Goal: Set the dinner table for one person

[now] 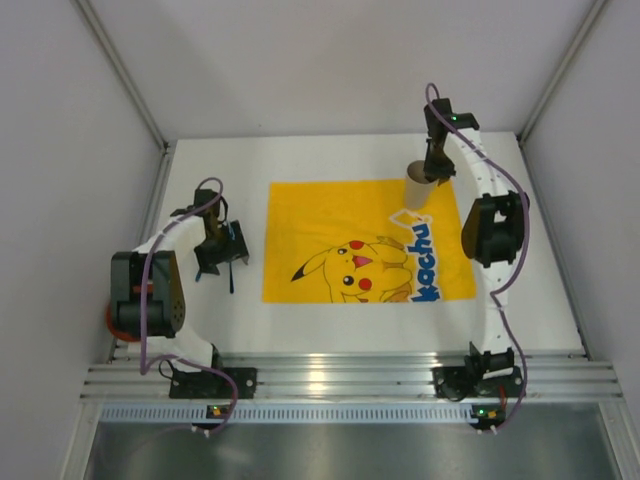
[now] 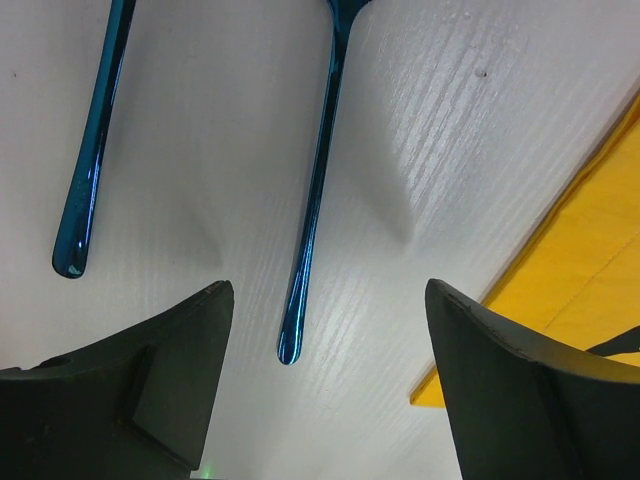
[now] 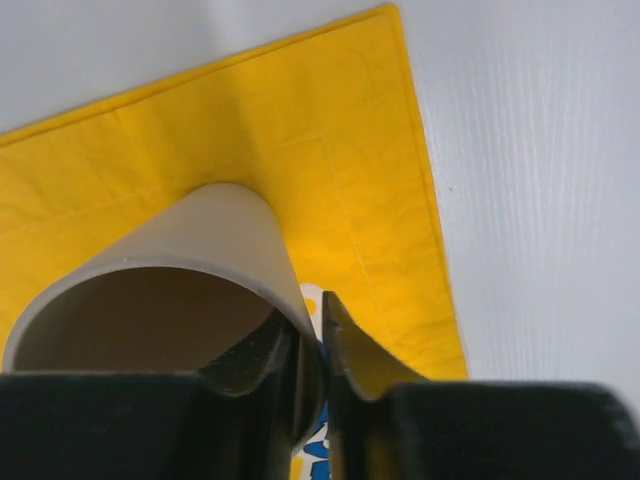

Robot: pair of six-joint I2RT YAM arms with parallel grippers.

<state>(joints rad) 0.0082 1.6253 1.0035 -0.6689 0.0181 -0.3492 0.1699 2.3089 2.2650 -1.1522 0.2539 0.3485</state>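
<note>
Two blue utensils lie on the dinner table [image 1: 520,300] at 9 o'clock of the yellow mat [image 1: 310,215]. The left wrist view shows only their stems, the outer handle [image 2: 90,170] and the inner handle [image 2: 318,190], apart from each other. The left gripper [image 2: 328,295] hangs above them with jaws wide. The inner handle runs between the fingers and the outer handle lies beyond one finger. A clean pick probably calls for a descent centred on the inner handle alone, closing across its narrow stem. At the mat's 1 o'clock corner, the right gripper [image 3: 308,325] pinches the rim of the tan cup [image 3: 200,230], one finger inside the wall and one outside. Whether the cup base touches the mat cannot be told. The cup should be brought upright and fully seated before the jaws part, and the inner finger should then lift straight out so the rim is not dragged.
</note>
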